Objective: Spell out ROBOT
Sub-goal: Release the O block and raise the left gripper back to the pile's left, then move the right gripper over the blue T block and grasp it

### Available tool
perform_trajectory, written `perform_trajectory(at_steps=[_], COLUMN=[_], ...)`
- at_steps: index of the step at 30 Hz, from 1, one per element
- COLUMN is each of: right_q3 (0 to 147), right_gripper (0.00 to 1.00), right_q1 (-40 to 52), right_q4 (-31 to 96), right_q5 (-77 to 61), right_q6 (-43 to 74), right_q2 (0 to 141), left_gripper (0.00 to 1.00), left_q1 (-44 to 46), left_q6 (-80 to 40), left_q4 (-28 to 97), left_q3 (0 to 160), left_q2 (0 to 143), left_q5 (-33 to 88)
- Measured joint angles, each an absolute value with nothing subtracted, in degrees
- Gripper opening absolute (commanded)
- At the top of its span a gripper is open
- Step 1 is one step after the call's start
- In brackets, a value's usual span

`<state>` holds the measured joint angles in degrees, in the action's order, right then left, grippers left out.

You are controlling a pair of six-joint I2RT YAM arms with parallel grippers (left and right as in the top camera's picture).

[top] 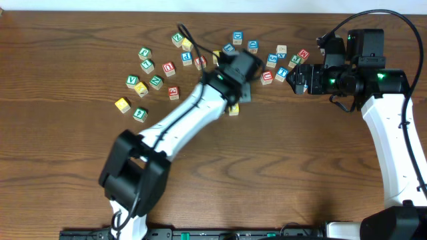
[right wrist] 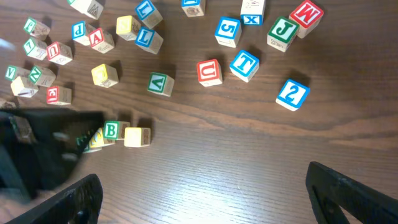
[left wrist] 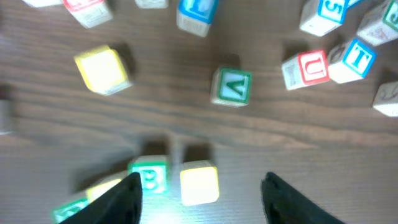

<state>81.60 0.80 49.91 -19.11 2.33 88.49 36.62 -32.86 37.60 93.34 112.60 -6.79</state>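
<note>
Green-lettered B block (left wrist: pixel 149 175) lies on the wood surface (left wrist: pixel 249 137), a yellow block (left wrist: pixel 199 182) just beside it between the spread left fingers (left wrist: pixel 122 200). Closing now would pass above B, which one finger overhangs (the yellow block's letter is unreadable). Right fingers (right wrist: pixel 348 194) gape, empty, well apart from B.

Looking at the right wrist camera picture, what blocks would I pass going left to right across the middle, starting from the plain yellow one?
yellow block → green V block → red U block → blue T block → blue 2 block
</note>
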Motion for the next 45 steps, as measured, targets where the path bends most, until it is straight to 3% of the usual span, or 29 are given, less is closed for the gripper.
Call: perform_trajectory(at_steps=[5,13,28,45], right_q3=[81.6,81.6,81.6,81.65], right_gripper=[0.99,0.99,0.99,0.99], right_q1=[0.8,0.8,0.8,0.82], right_q4=[49.93,49.91,49.91,46.35], right_q5=[-19.11,-19.11,-19.11,-19.42], right_q6=[2.35,2.35,2.35,2.81], right_q2=[88.49,88.49,88.49,88.49], left_gripper=[0.63,0.63,0.63,0.64], left_q1=[31.07,23.4,25.47,15.62], left_q6=[-27.35,-22.52,-19.44,-14.44], left_q4=[44.86,44.16,38.72,47.62], left_q3=[101.43,104.62,104.66,104.73], left_q2=[112.46,112.46,117.27,108.88], left_q5=[-5.69,-5.69,-2.17,-1.85])
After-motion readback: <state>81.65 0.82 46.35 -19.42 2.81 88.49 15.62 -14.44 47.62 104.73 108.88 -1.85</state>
